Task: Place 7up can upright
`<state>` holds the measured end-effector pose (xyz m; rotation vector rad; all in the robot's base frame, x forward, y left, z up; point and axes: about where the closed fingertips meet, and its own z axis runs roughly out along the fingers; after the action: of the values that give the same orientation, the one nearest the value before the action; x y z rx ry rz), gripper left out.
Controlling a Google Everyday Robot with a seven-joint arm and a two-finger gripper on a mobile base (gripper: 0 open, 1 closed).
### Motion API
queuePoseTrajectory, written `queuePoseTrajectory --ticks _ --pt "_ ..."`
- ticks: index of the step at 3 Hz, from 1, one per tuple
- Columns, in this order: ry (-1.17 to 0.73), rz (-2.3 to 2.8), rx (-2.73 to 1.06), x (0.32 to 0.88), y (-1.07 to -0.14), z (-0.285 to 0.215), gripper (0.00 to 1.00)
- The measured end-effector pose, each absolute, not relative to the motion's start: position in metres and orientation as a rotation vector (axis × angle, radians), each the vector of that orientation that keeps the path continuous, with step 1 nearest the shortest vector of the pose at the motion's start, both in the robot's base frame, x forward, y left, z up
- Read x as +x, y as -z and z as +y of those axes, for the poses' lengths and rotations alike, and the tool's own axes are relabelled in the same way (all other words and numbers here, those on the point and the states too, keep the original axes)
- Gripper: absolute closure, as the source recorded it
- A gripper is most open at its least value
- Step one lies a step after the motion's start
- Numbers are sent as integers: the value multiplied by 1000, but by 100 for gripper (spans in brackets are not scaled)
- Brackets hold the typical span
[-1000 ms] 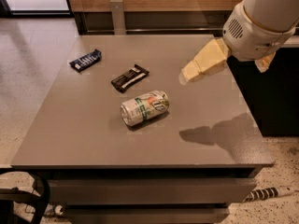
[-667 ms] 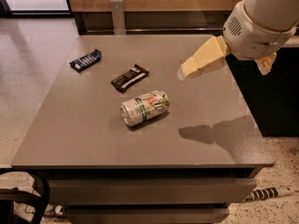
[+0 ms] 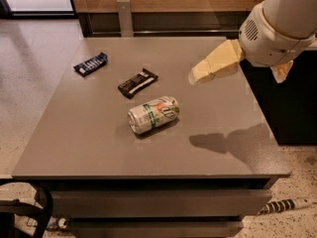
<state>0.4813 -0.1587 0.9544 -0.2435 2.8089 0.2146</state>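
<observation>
Up on the right side, the gripper claw [image 3: 237,78] hangs above the back right part of the gray table [image 3: 74,143]. Its 2 pale yellow fingers [image 3: 215,63] are spread far apart, and nothing is between them. It holds nothing. The big white arm [image 3: 277,29] behind it comes in from the top right corner. A dark shadow [image 3: 233,143] of the arm falls on the table near the front right edge.

The can [image 3: 153,114] lies on its side near the middle of the table, well apart from the claw. Its silver end points to the front left. 2 snack bars lie flat behind it. The black bar [image 3: 137,82] is near the can but does not touch it. The blue bar [image 3: 90,64] is farther back on the left.
</observation>
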Motion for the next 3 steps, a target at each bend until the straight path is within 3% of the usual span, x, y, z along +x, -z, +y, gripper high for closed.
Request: queuePoseTrajectory --ticks 3 --pt "-201 2970 289 503 -945 -129 0"
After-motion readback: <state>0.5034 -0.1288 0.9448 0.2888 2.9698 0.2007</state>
